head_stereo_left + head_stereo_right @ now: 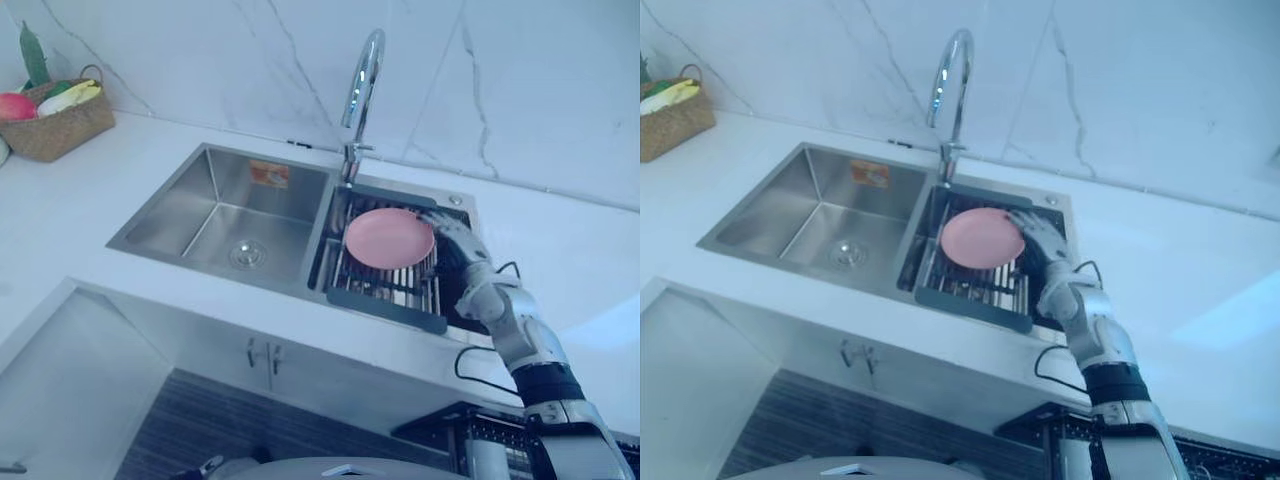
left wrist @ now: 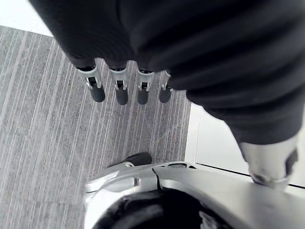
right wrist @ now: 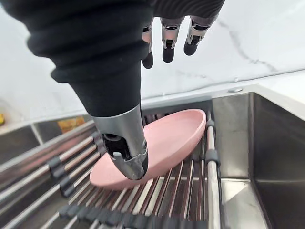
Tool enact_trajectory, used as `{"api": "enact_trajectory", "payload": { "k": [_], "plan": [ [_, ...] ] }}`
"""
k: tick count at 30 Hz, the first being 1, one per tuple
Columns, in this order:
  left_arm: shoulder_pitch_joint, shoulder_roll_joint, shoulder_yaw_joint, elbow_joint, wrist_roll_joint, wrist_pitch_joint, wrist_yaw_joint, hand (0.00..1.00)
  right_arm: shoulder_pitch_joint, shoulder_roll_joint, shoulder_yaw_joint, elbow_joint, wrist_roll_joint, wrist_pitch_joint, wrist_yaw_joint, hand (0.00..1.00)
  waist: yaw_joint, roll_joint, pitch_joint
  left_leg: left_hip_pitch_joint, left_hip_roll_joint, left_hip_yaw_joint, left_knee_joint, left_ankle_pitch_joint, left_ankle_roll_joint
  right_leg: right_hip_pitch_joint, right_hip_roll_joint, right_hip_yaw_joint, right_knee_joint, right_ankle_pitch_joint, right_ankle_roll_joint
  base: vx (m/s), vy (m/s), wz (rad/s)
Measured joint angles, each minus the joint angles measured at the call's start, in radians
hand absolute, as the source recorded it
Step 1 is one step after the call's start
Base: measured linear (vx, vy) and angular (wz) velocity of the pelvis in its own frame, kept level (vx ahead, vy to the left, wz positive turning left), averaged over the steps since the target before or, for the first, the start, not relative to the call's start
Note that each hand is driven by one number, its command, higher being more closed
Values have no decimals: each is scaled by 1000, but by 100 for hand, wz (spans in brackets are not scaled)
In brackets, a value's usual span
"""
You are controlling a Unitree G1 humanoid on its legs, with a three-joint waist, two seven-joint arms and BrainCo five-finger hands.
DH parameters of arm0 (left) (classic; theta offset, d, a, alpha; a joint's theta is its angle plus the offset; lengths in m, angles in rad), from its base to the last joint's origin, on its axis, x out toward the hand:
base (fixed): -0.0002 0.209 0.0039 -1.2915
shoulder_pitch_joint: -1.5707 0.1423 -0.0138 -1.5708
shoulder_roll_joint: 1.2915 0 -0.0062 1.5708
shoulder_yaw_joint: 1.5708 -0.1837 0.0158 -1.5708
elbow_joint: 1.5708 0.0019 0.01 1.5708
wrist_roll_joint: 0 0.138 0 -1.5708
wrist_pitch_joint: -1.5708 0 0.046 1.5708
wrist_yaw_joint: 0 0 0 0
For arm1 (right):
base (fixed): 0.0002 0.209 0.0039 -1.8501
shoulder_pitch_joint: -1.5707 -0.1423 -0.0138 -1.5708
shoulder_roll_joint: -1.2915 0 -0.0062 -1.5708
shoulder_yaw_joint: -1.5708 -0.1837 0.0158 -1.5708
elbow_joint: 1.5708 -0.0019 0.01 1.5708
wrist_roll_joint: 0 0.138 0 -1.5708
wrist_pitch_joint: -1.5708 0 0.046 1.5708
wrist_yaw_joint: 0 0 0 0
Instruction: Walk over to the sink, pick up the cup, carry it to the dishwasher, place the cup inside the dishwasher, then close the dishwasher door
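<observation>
A stainless-steel sink (image 1: 215,205) with two square basins is set into a smooth white worktop (image 1: 90,200), and a curved chrome tap (image 1: 362,85) rises at the sink's back edge between the basins. The sink's right basin is covered by a rack (image 1: 385,292) of thin metal rods with dark end caps. On it lies a shallow, round pink dish (image 1: 388,238) with a matte finish, tilted slightly. The right hand (image 1: 455,240) hangs over the dish at the sink's right side. Its dark-tipped fingers (image 3: 167,47) are held straight above the dish, and its thumb (image 3: 126,152) points down at the near rim, so it grips nothing. Away from the sink, the left hand (image 2: 121,90) hangs with straight fingers over a grey ribbed floor (image 2: 47,143). A woven basket (image 1: 55,125) of fruit sits on the worktop, well left of the sink, against a veined marble wall (image 1: 500,90).
</observation>
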Motion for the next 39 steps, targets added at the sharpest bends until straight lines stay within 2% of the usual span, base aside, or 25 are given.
{"api": "enact_trajectory", "payload": {
  "k": [6, 12, 18, 19, 33, 39],
  "plan": [
    [0, 0, -17, -2, 51, -20, 11, 0, -21, -37, 72, 118, -29, -22, -6, 0, 15, -1, 1, -1, -2, -24, 0, 6, 1, 15, 1, -25, -10, 2, -3, 11, 6, 13],
    [-2, 5, -32, -5, 96, -27, 12, 0, -74, -53, 116, 202, -40, -23, -19, 0, 21, -1, 1, -7, -2, -41, 0, 14, 9, 21, 2, -48, -10, 1, -3, 12, 5, 9],
    [-2, 29, -68, -23, 138, -41, 10, 0, -92, -54, 153, 255, -41, -21, -25, 0, 26, -9, 7, -4, -6, -65, -1, 17, 0, 36, 0, -71, -6, -3, 0, 1, 12, 13],
    [-3, 31, -69, -27, 148, -48, 9, 0, -102, -54, 164, 271, -41, -26, -25, 100, 29, -10, 12, -4, -5, -65, -1, 16, -4, 36, 0, -71, -6, -3, 0, 0, 0, 0],
    [-5, 41, -89, -32, 147, -65, 12, 0, -125, -51, 238, 373, -42, -19, -91, 100, 50, -13, 27, 3, -4, -65, -4, 17, -5, 48, 1, -71, -4, -5, -3, 0, 0, 0],
    [-8, 61, -89, -31, 141, -98, -37, 0, -125, -48, 238, 400, -21, -17, -95, 100, 61, -19, 32, 4, -4, -64, -4, 18, -3, 49, 2, -68, -4, -5, -3, 0, 0, 0]
  ]
}}
